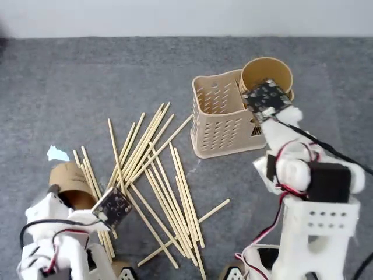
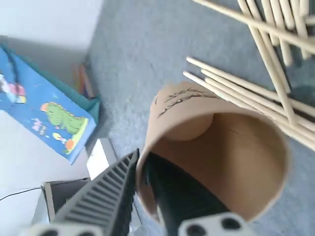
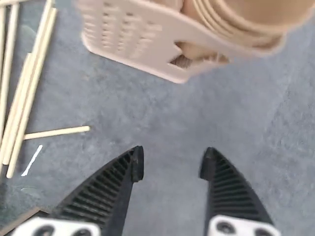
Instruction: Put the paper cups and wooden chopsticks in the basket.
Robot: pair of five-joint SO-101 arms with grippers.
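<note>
A brown paper cup (image 2: 221,157) is held tipped above the table at the near left (image 1: 69,182) beside the chopsticks. My left gripper (image 2: 142,160) is shut on its rim, one finger inside and one outside. Many wooden chopsticks (image 1: 154,175) lie scattered across the middle of the grey table; some show past the cup (image 2: 256,88). The beige perforated basket (image 1: 221,119) stands at the back right with stacked paper cups (image 1: 266,73) in its far end. My right gripper (image 3: 171,164) hangs open over bare table just in front of the basket (image 3: 142,39), nothing between its fingers.
A small pale blue scrap (image 1: 57,153) lies left of the chopsticks. One chopstick (image 3: 56,132) sticks out from under the others toward the right gripper, with a white sliver (image 3: 32,161) beside it. A blue printed box (image 2: 44,118) stands off the table's edge.
</note>
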